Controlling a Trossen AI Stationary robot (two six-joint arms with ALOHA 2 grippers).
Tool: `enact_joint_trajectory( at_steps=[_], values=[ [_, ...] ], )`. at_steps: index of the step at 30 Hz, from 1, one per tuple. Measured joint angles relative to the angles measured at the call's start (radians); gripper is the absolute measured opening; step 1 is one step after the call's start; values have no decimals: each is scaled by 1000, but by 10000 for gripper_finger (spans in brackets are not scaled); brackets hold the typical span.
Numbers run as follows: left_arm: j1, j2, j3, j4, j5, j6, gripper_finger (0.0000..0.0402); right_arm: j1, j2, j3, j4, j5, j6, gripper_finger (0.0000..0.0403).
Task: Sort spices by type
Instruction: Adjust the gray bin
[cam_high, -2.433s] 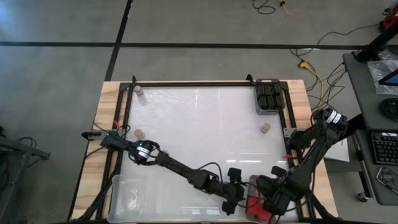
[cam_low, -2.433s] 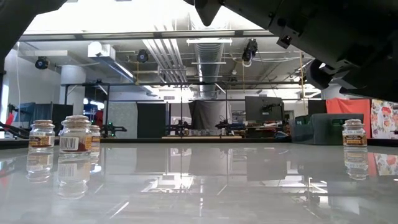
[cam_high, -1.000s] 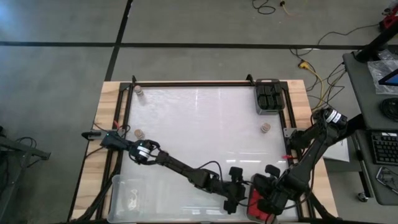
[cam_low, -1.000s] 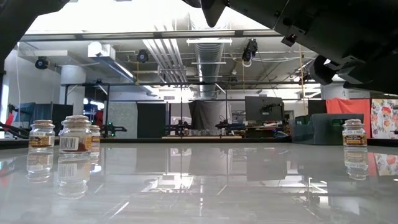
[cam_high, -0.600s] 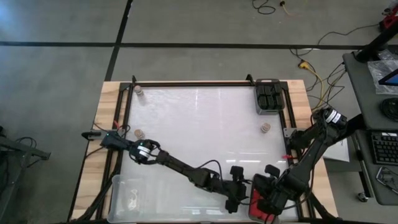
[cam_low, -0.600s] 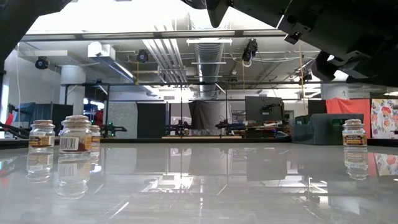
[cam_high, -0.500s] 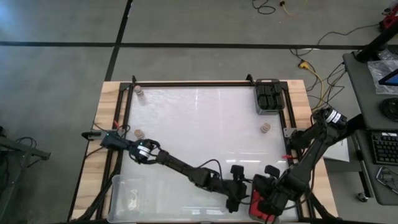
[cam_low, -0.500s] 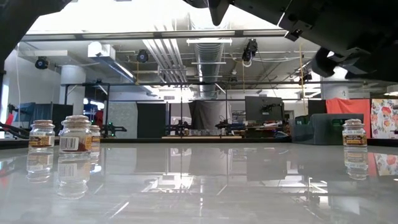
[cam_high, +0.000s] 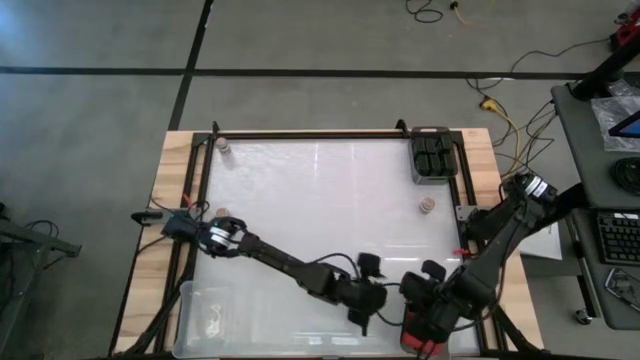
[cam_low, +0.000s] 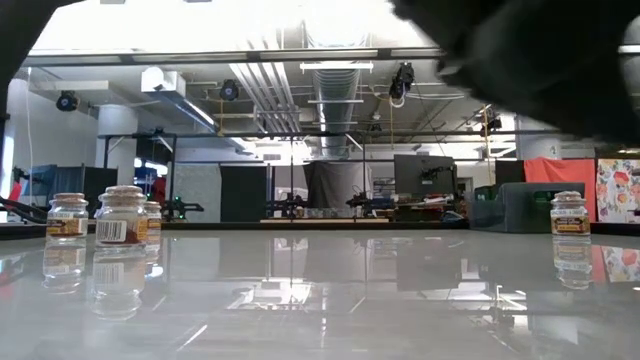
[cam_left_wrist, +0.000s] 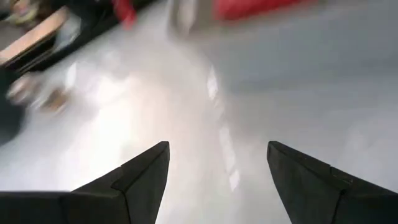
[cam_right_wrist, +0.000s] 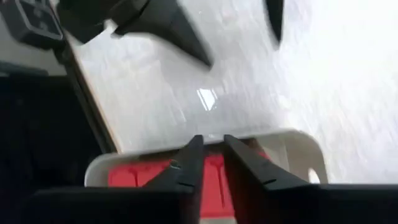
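Round tan-lidded spice jars stand upright on the white table: one at the far left corner (cam_high: 225, 146), one at mid right (cam_high: 427, 204), and a group on the left of the low view (cam_low: 122, 216). Black jars fill a bin (cam_high: 432, 158) at the far right. Red-topped ones lie in a clear bin (cam_right_wrist: 143, 175) at the near edge. My right gripper (cam_right_wrist: 211, 146) hovers just above that bin, its fingers slightly apart with nothing between them. Beside the red bin, toward the table's left, my left gripper (cam_left_wrist: 217, 162) hangs open and empty over bare table.
A clear bin (cam_high: 215, 320) sits at the near left corner. A black frame (cam_high: 330, 134) runs round the table top. The wide middle of the table (cam_high: 320, 200) holds nothing. My left arm (cam_high: 280, 262) slants across the near left part.
Both grippers have risen from the near edge. My left gripper has drawn toward the table's left, away from the red bin, and tipped up. My right gripper has lifted above the red bin. The jars have not moved.
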Motion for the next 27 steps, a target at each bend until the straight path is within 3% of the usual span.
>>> enact_joint_trajectory(
  at_steps=[2,5,12,19,27],
  values=[
    [1,-31,-28,-87,-71,2,256,-10,10,0,30,2,-22,85],
    [9,-110,-139,-122,-100,-25,256,-26,35,0,73,1,-80,126],
    [19,-388,-553,109,-99,-127,256,-71,88,2,123,1,-172,183],
    [19,-633,-855,363,-99,-148,256,-118,154,6,281,-40,-197,193],
    [19,-755,-974,467,-99,-175,256,-120,207,58,193,-103,-169,185]
  ],
)
